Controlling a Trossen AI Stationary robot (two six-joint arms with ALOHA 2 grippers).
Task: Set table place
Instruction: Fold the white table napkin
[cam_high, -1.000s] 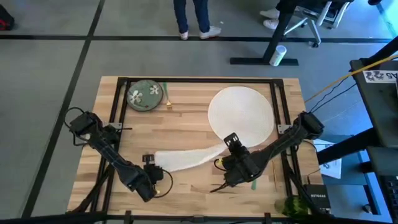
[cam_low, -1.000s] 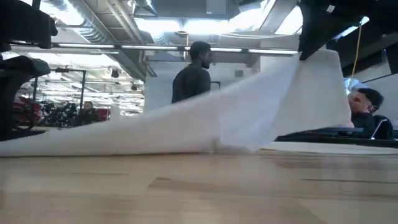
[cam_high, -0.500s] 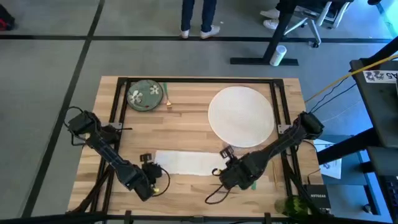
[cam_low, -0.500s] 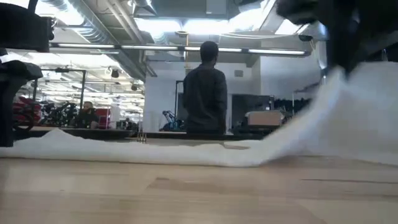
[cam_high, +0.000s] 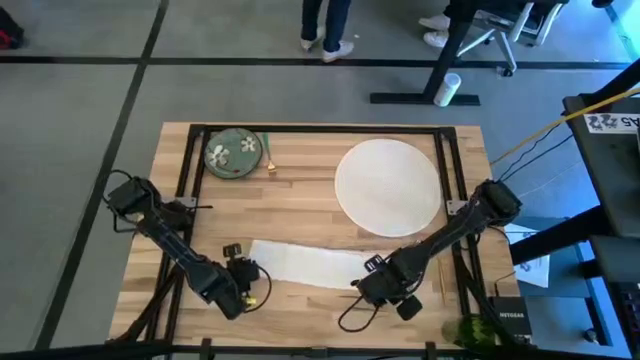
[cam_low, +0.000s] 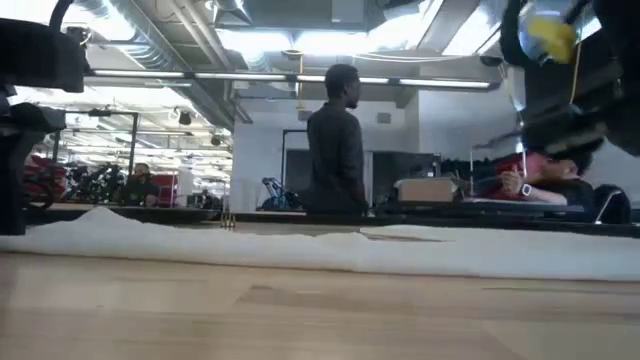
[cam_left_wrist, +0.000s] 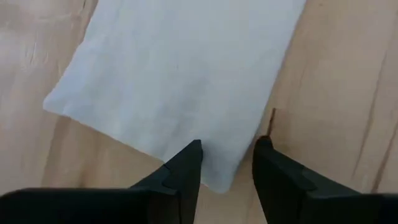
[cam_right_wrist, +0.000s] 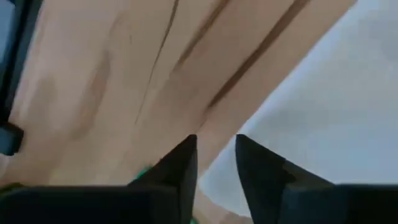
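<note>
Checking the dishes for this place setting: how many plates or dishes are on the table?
1. The large white round placemat lies at the table's far right; the small green flowered dish sits at the far left corner. None looks hidden.

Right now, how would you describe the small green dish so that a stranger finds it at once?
Look at the wooden table from above and go to its far left corner. The small green dish sits there, round, with white flowers painted inside. The big round placemat on the right is plain white and much larger.
</note>
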